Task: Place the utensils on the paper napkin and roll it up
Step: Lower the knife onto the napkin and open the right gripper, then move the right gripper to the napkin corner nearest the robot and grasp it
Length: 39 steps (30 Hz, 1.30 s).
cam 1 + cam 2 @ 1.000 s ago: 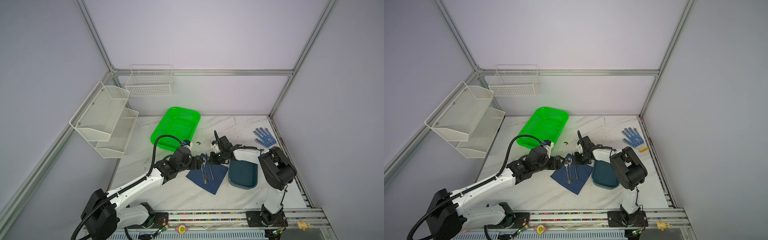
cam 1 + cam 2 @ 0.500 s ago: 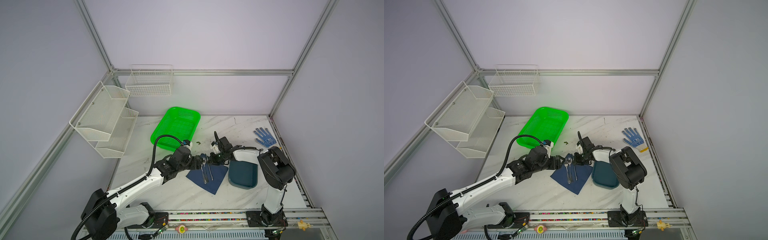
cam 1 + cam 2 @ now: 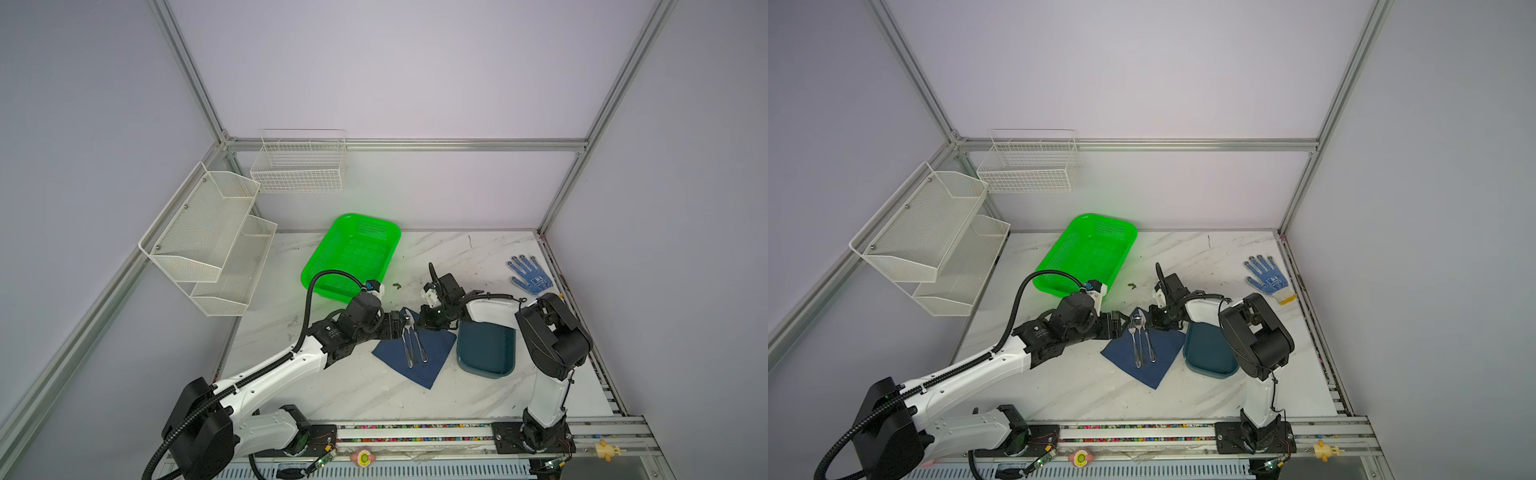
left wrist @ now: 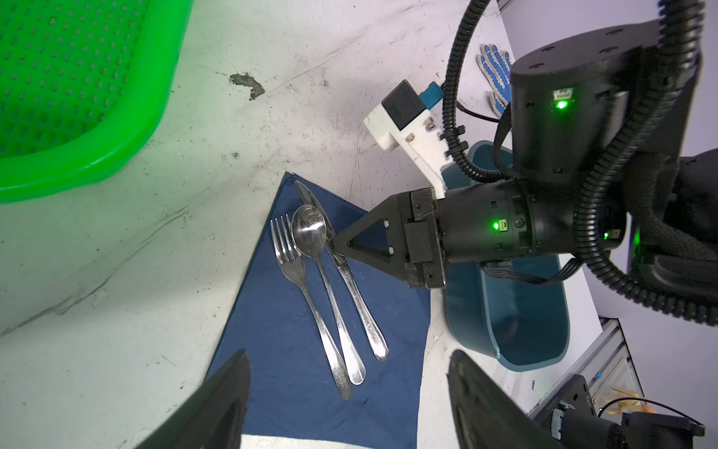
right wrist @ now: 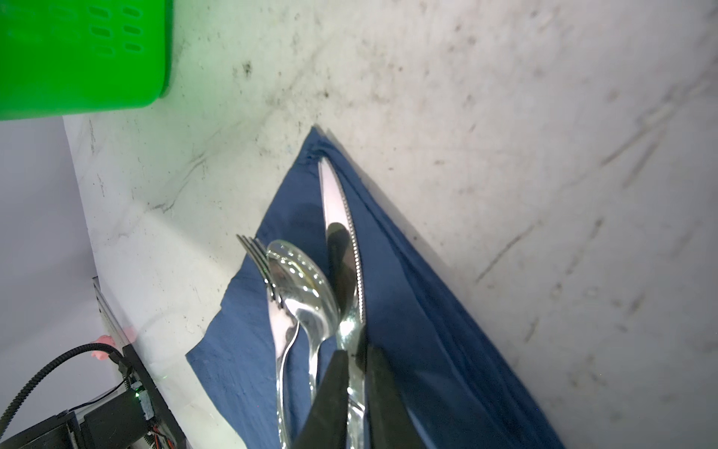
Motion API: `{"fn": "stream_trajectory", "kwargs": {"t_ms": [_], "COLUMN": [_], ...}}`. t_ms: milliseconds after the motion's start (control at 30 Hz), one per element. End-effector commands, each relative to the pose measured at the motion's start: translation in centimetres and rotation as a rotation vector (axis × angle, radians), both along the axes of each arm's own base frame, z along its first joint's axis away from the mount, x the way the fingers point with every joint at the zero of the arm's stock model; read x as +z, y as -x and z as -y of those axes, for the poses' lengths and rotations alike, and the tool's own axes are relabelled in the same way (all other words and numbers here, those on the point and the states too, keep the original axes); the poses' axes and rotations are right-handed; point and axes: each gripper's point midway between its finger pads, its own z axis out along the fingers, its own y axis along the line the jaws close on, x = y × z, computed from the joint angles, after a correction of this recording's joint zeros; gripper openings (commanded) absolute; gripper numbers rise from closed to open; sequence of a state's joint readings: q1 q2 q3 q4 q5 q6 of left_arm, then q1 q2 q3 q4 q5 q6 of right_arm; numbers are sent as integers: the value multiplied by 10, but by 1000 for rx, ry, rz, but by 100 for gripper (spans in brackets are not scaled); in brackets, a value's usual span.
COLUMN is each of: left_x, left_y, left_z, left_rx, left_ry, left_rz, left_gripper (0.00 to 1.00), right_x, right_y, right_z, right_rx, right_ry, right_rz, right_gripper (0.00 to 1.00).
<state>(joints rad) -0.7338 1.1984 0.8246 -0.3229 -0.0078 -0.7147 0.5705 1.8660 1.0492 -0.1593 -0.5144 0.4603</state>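
Observation:
The navy paper napkin [image 3: 432,361] [image 3: 1163,357] lies flat beside the teal tray. On it rest the utensils, side by side: a fork [image 4: 289,260], a spoon [image 4: 309,233] and a knife [image 4: 349,280] [image 5: 342,217]. My right gripper [image 4: 334,247] [image 5: 355,357] reaches in low from the tray side, its jaws closed narrowly against both sides of the knife's neck while the knife lies on the napkin. My left gripper [image 4: 348,352] [image 3: 399,324] hovers at the napkin's opposite edge, open wide and holding nothing.
A green basket [image 3: 353,253] stands behind the napkin. The teal tray [image 3: 486,353] stands just right of the napkin, under my right arm. A blue-dotted glove [image 3: 530,274] lies at the back right. White wire shelves [image 3: 208,232] hang on the left wall.

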Motion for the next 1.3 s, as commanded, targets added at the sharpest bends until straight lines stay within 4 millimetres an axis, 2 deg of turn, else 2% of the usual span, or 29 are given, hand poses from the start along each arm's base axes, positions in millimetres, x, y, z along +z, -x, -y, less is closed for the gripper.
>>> {"fn": "stream_trajectory", "kwargs": {"t_ms": [0, 167, 367, 467, 700, 900, 1067, 1200, 1267], "left_x": [-5, -4, -6, -7, -18, -42, -55, -57, -59], "left_y": [2, 1, 1, 3, 19, 36, 46, 49, 51], "left_z": [-2, -2, 0, 3, -1, 6, 10, 8, 6], "left_rx": [2, 3, -6, -21, -69, -109, -120, -108, -94], "left_ry": [7, 7, 9, 14, -13, 10, 7, 7, 2], "left_rz": [-6, -5, -11, -22, -77, -190, -234, -243, -240], "left_gripper": [79, 79, 79, 79, 78, 75, 74, 74, 74], "right_x": [4, 10, 52, 64, 55, 35, 42, 43, 43], "right_y": [3, -2, -1, 7, 51, 79, 79, 78, 76], "right_z": [9, 21, 29, 40, 69, 119, 155, 199, 195], "right_rx": [-18, -61, -103, -153, -221, -341, -524, -651, -645], "right_ry": [36, 103, 73, 74, 182, 378, 453, 660, 640], "right_rz": [5, 28, 109, 114, 35, -39, 12, 65, 72], "right_gripper": [15, 15, 16, 18, 18, 17, 17, 18, 18]}}
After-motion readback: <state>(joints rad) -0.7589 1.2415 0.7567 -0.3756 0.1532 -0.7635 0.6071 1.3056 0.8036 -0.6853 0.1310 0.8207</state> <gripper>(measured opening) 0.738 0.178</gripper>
